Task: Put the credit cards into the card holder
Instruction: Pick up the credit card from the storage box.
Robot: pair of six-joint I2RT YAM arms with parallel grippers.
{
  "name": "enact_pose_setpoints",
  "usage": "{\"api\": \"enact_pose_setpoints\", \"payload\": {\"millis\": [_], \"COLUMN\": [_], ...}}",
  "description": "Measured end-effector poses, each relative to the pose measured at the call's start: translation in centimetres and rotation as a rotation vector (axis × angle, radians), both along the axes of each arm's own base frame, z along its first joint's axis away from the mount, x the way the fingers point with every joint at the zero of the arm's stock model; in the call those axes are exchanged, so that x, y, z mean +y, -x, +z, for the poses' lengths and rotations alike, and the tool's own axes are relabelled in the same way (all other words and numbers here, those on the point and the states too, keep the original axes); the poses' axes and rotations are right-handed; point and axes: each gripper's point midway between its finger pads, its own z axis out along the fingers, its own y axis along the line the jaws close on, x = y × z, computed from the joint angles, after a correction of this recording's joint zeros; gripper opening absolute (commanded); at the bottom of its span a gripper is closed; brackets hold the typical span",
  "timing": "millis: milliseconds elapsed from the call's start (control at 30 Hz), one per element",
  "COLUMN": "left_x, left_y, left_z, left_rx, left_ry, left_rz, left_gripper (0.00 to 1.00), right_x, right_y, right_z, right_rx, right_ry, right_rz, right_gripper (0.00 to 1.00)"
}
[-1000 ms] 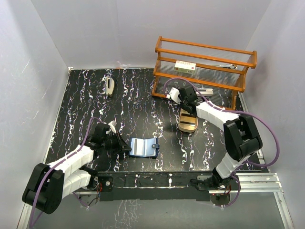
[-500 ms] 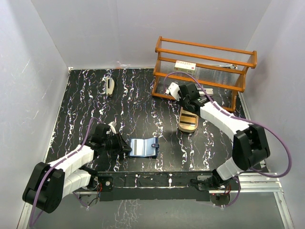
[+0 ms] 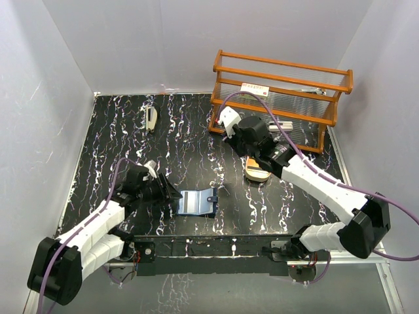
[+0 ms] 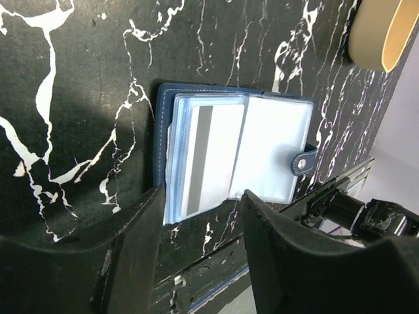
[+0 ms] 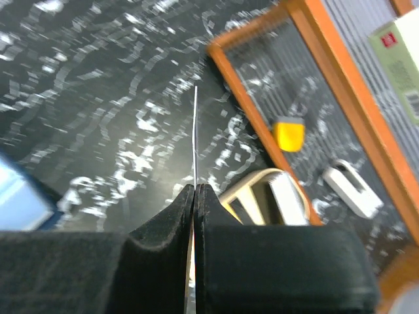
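at wrist, right gripper (image 5: 195, 188) pinching card (image 5: 196, 131) edgewise

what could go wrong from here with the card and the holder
1. The right gripper pinches the card by one end only, so it could twist or slip on the way over.
2. The left gripper stands open astride the card holder, not clamping it, so the holder might slide or its pages flip when the card is pushed in.
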Motion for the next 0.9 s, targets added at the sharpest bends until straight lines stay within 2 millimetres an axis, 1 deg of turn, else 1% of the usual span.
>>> {"api": "enact_pose_setpoints", "payload": {"millis": [133,233,367,500,633,733,833,900], "left_x": [0.2,-0.1,-0.9,-2.1,-3.0,-3.6,-4.1,-4.4], "left_y": [-0.6,-1.3,-2.1,-2.1,-1.9,-1.7,-1.5,-1.4], "left_z": [1.5,3.5,6.9,10.3,13.8,16.3,18.2,19.1], "left_rx": [-0.027,-0.064,-0.138,-0.202,-0.273,-0.323,-0.354,-0.366], "left_ry": [-0.007,0.007,0.071,0.178,0.296,0.379,0.453,0.492], "left_rz": [0.018,0.024,0.015,-0.01,-0.03,-0.046,-0.064,-0.076], "left_gripper": [0.54,0.55,0.55,0.56,0.57,0.55,0.51,0.49], "right_x": [3.4,5.2,6.5,8.0,9.4,10.4,10.7,10.9], "right_y": [2.3,4.3,5.9,8.2,10.5,12.0,13.6,14.5], "right_z": [1.0,1.4,1.8,1.4,0.7,1.0,1.2,1.3], "right_rx": [0.041,0.113,0.218,0.361,0.525,0.622,0.7,0.748], "right_ry": [-0.171,-0.321,-0.521,-0.709,-0.82,-0.907,-0.994,-1.041], "right_rz": [0.019,0.017,-0.017,-0.01,0.015,0.053,0.089,0.106], "right_gripper": [0.0,0.0,0.0,0.0,0.0,0.0,0.0,0.0]}}
